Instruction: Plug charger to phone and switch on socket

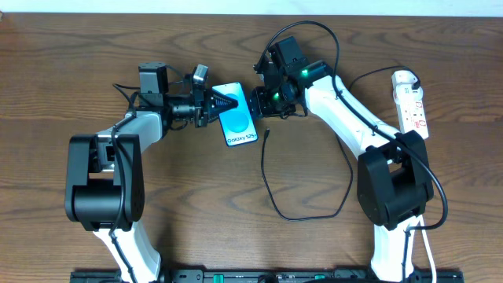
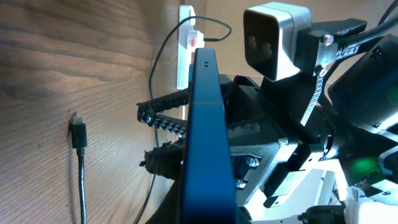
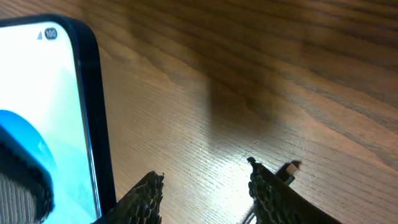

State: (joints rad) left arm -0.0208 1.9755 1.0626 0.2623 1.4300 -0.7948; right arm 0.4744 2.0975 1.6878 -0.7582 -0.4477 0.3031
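Brown wooden surface (image 1: 196, 200). The left end effector (image 1: 222, 103) clamps the phone (image 1: 238, 124) at centre. The right end effector (image 3: 205, 177) stands open and empty beside the charger (image 1: 268, 132) tip, just right of the phone. Judgement: the cable is limp and light, so grasp it by the stiff plug body.
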